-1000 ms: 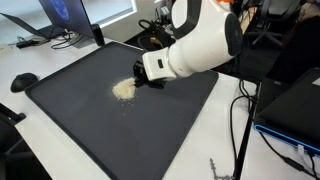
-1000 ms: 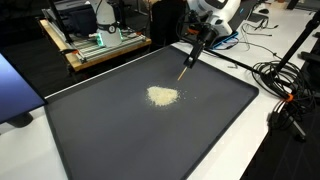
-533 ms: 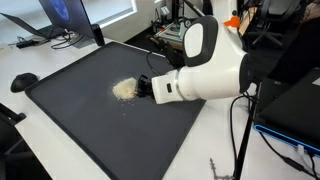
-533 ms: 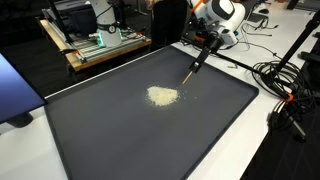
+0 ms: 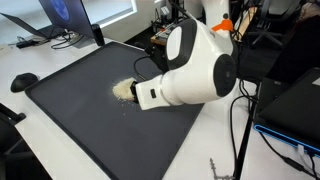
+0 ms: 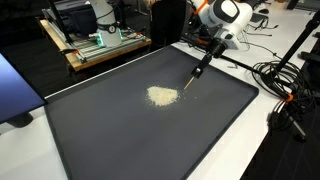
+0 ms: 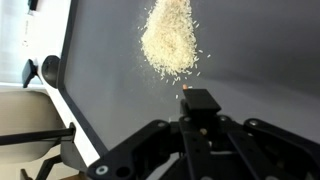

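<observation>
the pincer [image 7: 200, 128] is clamped on a slim tan stick [image 6: 195, 77], its tip just short of the rice pile [image 7: 172, 40] ahead on the black mat [image 6: 110, 140]. best to keep the tip low and push slowly, lest the pile scatters.

Evenly lit, cluttered lab: white table [image 5: 60, 155] under a dark mat [image 6: 150, 140], wooden cart [image 6: 100, 48] behind (probably electronics on top), monitor [image 5: 66, 14], cables [image 6: 285, 85] trailing aside.

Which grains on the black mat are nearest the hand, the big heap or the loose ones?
The loose grains strewn beside the heap, just ahead of the tool in the hand.
</observation>
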